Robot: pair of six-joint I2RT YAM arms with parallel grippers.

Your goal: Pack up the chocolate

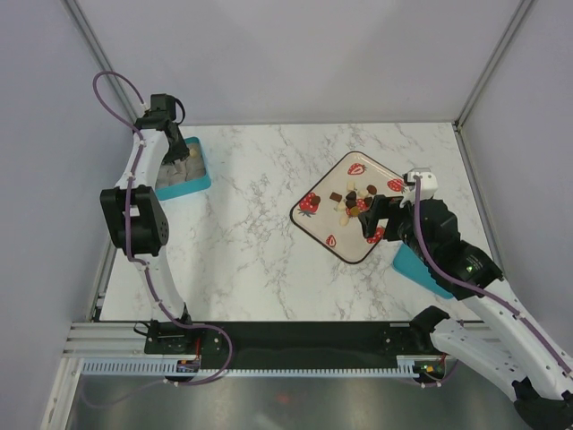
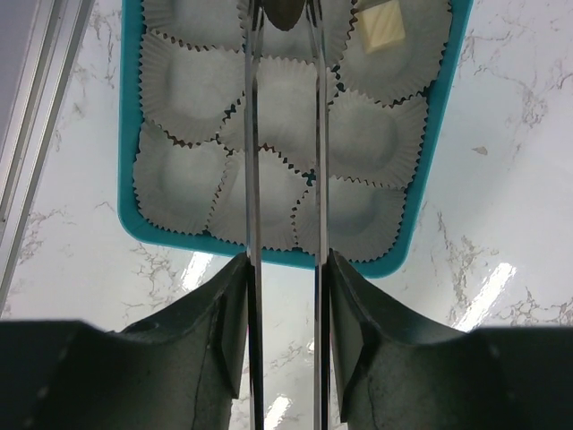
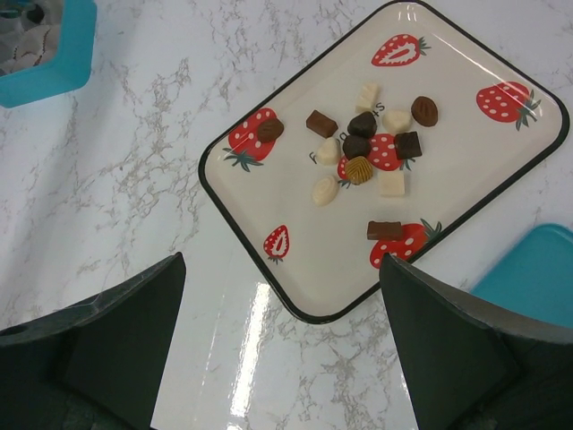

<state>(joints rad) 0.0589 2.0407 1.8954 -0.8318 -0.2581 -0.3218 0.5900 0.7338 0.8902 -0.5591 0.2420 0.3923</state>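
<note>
My left gripper (image 2: 286, 260) clamps the tongs (image 2: 253, 134) over the ten-o'clock box (image 2: 128, 107); my right gripper (image 3: 282, 269) hangs wide open, empty, above the chocolate (image 3: 363, 143).

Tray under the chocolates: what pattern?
The tray is cream with red strawberry prints and a dark rim; best in right wrist view.

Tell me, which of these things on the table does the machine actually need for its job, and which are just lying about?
For the job: chocolate on the strawberry tray; teal box of paper cups, one pale piece already in; tongs in the left gripper.
Lying about: teal slab beside the tray, perhaps a lid.
</note>
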